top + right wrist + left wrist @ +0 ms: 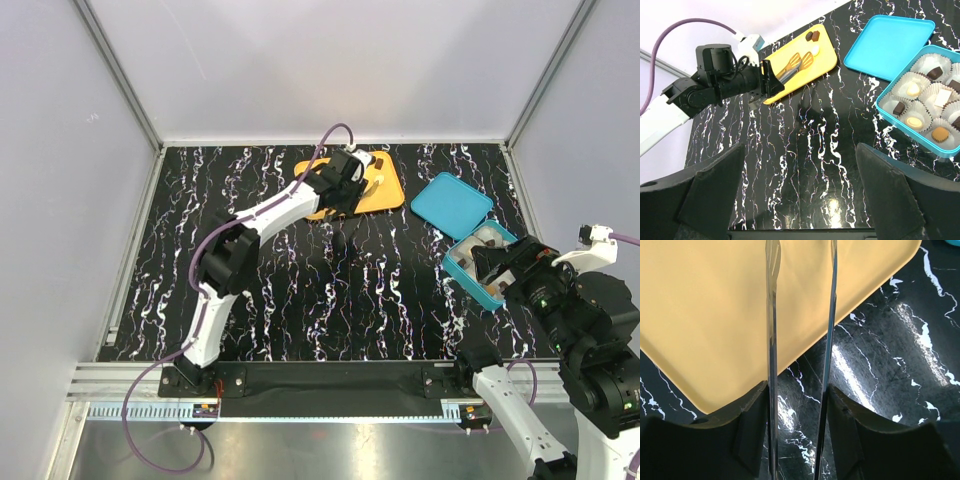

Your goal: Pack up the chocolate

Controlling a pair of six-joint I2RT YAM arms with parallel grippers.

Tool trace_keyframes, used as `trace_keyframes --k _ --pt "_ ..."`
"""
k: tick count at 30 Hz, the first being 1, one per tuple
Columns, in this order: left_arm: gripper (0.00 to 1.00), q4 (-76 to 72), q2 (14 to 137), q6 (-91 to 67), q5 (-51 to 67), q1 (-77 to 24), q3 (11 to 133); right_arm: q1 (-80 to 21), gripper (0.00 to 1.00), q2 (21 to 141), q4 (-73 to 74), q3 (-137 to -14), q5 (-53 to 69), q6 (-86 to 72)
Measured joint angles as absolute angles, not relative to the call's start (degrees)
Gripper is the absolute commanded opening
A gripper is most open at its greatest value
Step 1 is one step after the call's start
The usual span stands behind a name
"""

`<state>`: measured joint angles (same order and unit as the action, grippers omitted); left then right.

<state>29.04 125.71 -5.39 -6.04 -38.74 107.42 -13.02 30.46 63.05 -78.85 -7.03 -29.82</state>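
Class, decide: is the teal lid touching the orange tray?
Apart. The right wrist view shows a strip of black marbled table between the tray and the lid; the top view shows the same gap.

Two bench-mounted arms: white links, black joints, purple cabling.

The left arm has white tubular links joined by bulky black housings, and a purple cable arcs above its forearm. Its tool holds a pair of tongs with two thin, mirror-bright metal arms between matte black fingers. The right arm is largely black at the wrist, with a white lower link, a small white connector and a purple lead. The right tool shows two broad, black, wedge-shaped fingers. Both bases are black.
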Motion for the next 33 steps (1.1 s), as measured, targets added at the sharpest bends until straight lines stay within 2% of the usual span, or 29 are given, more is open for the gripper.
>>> trace_keyframes --k 22,33 --pt "0.51 28.9 133.6 -4.7 -4.3 -38.7 115.5 -13.0 1.00 31.0 63.0 -78.8 -7.9 -29.8" --pt "0.47 30.5 135.1 -4.3 -4.6 -38.7 119.2 -13.0 1.00 31.4 63.0 -78.8 -8.0 -29.8"
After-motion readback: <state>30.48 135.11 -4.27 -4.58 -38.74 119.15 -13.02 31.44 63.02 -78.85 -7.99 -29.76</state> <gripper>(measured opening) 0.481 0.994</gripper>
